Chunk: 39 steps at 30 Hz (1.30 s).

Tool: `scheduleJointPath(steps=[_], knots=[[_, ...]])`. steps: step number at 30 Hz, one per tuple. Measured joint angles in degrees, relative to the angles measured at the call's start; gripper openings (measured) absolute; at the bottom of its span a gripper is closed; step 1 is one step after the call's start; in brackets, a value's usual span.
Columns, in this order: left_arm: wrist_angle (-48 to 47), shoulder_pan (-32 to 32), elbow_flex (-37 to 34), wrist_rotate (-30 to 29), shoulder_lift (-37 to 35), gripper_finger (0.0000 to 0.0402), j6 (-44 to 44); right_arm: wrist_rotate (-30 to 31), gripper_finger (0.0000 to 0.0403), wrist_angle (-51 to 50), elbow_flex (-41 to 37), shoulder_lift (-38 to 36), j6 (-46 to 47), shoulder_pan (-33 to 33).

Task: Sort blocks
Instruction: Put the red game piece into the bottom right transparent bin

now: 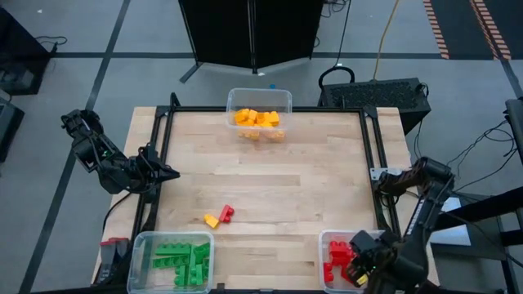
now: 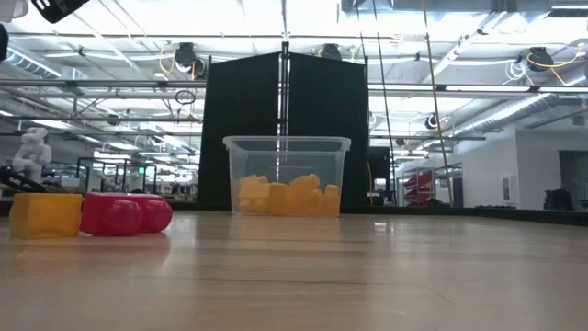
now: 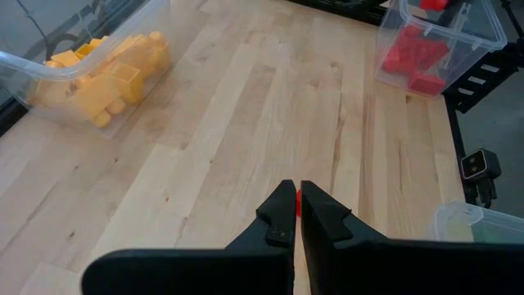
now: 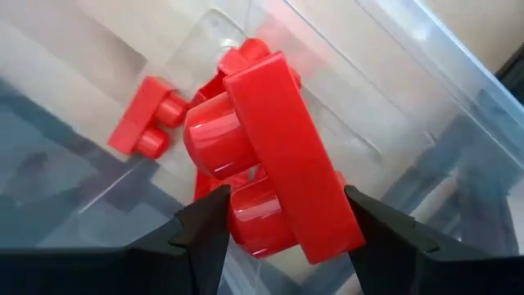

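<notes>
My right gripper (image 4: pixel 282 217) hangs over the clear bin of red blocks (image 1: pixel 333 260) at the table's near right corner and is shut on a red block (image 4: pixel 270 164). Other red blocks (image 4: pixel 151 123) lie on the bin floor below it. My left gripper (image 3: pixel 296 215) is shut and waits at the table's left edge (image 1: pixel 167 173). One yellow block (image 1: pixel 212 220) and one red block (image 1: pixel 226 214) lie side by side on the wood, also in the low view as the yellow block (image 2: pixel 44 215) and the red block (image 2: pixel 124 213). My right gripper pinches the red block between its two fingers, coming from above and pointing down into the bin. One finger (image 4: pixel 209 225) meets a round stud (image 4: pixel 250 221); the other finger (image 4: pixel 372 225) meets the flat plate's edge (image 4: pixel 340 221). The block is lifted clear and tilted.
A clear bin of yellow blocks (image 1: pixel 259 110) stands at the middle of the far edge, seen also in the low view (image 2: pixel 287 175). A clear bin of green blocks (image 1: pixel 173 260) sits at the near left corner. Bare wood (image 1: pixel 286 180) lies between the bins.
</notes>
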Motion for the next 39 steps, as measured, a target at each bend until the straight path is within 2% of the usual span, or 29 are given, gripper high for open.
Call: scheduleJointPath(steps=[7, 18, 32, 39], knots=[[0.00, -0.02, 0.00, 0.00, 0.00, 0.0003, 0.04, -4.83, 0.0206, 0.26, 0.00, 2.57, -5.37, -2.43], [-0.02, -0.01, 0.00, 0.02, 0.00, 0.0003, 0.07, -4.80, 0.0212, 0.53, 0.00, 2.61, -10.65, -5.39], [0.24, -0.02, 0.00, 0.07, 0.00, 0.0003, 1.30, -5.21, 0.0283, 1.70, 0.00, 2.61, -9.68, -5.63], [0.22, 0.00, 0.00, 0.48, 0.00, 0.0003, 1.25, -5.13, 0.0285, 2.39, 0.00, 2.60, -10.36, -5.94]])
